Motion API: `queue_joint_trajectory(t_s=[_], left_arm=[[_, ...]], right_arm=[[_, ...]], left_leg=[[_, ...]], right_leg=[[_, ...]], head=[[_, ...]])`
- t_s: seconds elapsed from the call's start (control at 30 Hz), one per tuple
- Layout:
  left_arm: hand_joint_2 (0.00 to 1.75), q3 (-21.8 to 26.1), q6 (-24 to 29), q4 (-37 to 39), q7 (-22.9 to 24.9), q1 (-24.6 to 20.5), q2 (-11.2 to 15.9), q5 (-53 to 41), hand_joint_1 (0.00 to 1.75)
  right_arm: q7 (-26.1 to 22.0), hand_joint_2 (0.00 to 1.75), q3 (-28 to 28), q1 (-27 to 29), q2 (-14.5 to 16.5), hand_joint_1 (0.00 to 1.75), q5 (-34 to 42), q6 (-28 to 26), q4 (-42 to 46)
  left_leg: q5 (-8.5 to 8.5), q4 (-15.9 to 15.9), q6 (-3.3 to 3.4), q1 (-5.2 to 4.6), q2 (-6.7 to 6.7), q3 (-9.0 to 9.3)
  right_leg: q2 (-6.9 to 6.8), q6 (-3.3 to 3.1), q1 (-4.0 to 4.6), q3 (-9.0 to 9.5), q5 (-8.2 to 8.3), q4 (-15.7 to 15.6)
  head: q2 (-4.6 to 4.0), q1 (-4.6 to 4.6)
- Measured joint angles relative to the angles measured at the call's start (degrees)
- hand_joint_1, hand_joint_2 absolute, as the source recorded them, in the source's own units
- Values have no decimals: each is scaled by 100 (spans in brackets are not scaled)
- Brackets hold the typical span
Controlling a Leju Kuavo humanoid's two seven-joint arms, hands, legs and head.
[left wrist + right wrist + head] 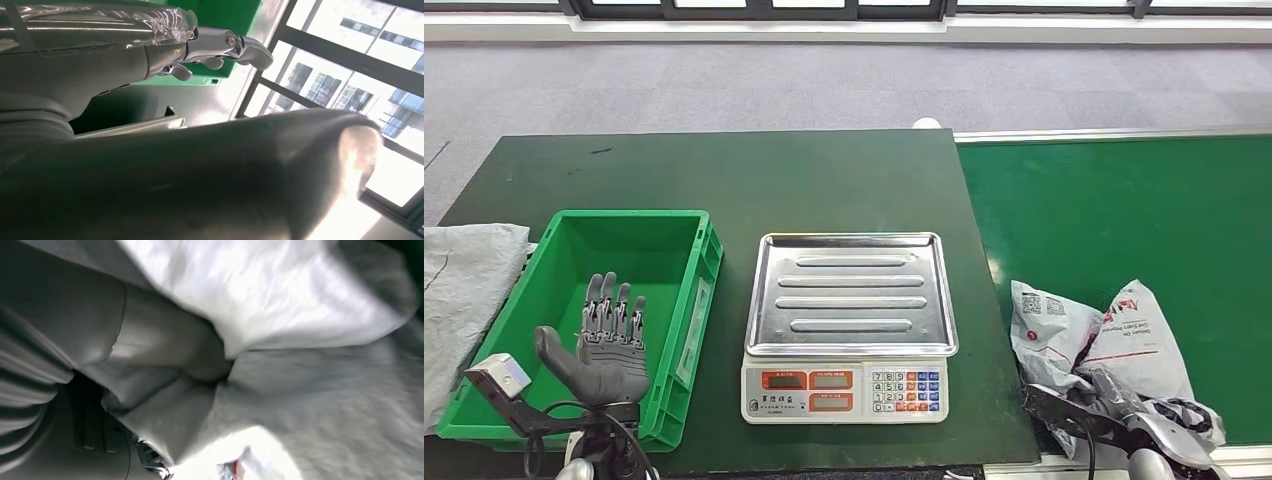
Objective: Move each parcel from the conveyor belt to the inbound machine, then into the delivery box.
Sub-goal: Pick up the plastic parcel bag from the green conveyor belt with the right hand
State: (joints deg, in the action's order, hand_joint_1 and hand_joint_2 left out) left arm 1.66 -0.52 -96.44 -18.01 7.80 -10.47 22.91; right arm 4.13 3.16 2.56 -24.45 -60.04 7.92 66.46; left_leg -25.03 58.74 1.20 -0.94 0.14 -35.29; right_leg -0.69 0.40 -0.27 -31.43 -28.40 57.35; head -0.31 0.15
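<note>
Here, a crumpled grey-white plastic mailer parcel with printed labels and red lettering lies at the near edge of the green conveyor belt, just right of the dark green counter. The right robot hand sits at the parcel's near end, its dark fingers buried in the folds of the plastic; in the right wrist view the thick grey thumb presses into a crease of the parcel's pale film, so this robot hand grips the bag. On the counter, between the belt and the crate, stands the inbound machine, a white electronic scale with a ribbed stainless steel weighing tray, orange display windows and a coloured keypad facing the robot; nothing lies on its tray. To the left of the scale sits the delivery box, a green rectangular plastic crate. The left robot hand hovers over the crate's near half, palm up, fingers straight and slightly apart, thumb out to the side, holding nothing. A grey plastic sheet or bag lies at the counter's left edge, just beside the crate. Beyond the counter is grey carpet.
</note>
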Motion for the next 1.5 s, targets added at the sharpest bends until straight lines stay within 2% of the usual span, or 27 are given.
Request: queue_joint_trajectory(t_s=[0.23, 0.37, 0.5, 0.6, 0.83, 1.0, 1.13, 1.23, 1.33, 1.5], left_arm=[[0, 16, -13, -21, -16, 15, 5, 21, 0], [0, 81, -40, -109, -92, 147, -9, 50, 0], [0, 174, -115, -248, -120, 294, -99, 20, 0], [0, 220, -158, -291, -120, 336, -162, -7, 0], [0, 252, -179, -298, -120, 374, -220, -21, 0], [0, 281, -197, -298, -122, 380, -267, -78, 0], [0, 284, -201, -278, -141, 362, -287, -129, 0], [0, 284, -200, -227, -174, 310, -288, -135, 0], [0, 283, -199, -135, -217, 197, -284, -112, 0], [0, 202, -159, 50, -280, -30, -245, -20, 0]], right_arm=[[-1, 175, 13, 37, -37, 175, -74, -106, 328], [372, 175, -58, 23, -150, 175, -666, -677, 797], [616, 175, -309, -254, -148, 175, -1335, -1094, 1382], [735, 175, -520, -467, -124, 175, -1524, -1325, 1853], [772, 175, -778, -559, -71, 175, -1580, -1402, 2456], [859, 175, -907, -529, 38, 175, -1770, -1751, 2735], [989, 175, -982, -552, 153, 175, -1931, -1670, 2951], [827, 175, -972, -748, 238, 175, -2041, -1748, 2900], [444, 175, -785, -1183, 379, 175, -2065, -2141, 2661], [-228, 175, 20, -1852, 807, 175, -1673, -2791, 2046]], left_leg=[[-2, 0, 0, -1, -4, -6], [-2, -1, 0, -4, 0, -12], [-2, 0, 1, -5, 10, -11], [0, 1, 1, -4, -5, -11], [-1, 1, 1, -3, -12, -12], [-1, 1, 0, -3, -12, -12], [-1, 0, 0, -3, -10, -13], [0, -2, -1, -3, -7, -15], [4, -2, -6, -2, 6, -11], [15, -2, -17, 4, 4, -5]], right_leg=[[-4, -3, -1, -6, -6, 0], [0, -2, -3, -12, -6, 2], [7, -1, -5, -18, -3, 2], [-6, -1, -4, -17, -4, 2], [-9, -2, -3, -12, -5, 2], [-10, -3, -3, -14, -7, 2], [-8, -4, -3, -14, -8, 2], [-6, -5, -2, -14, -6, 4], [2, -6, -1, -16, 0, 5], [6, -9, 4, -13, 4, 11]], head=[[0, 0], [0, 1], [0, 0], [0, 0], [0, 0], [0, 0], [0, 0], [0, 1], [1, 0], [0, 0]])
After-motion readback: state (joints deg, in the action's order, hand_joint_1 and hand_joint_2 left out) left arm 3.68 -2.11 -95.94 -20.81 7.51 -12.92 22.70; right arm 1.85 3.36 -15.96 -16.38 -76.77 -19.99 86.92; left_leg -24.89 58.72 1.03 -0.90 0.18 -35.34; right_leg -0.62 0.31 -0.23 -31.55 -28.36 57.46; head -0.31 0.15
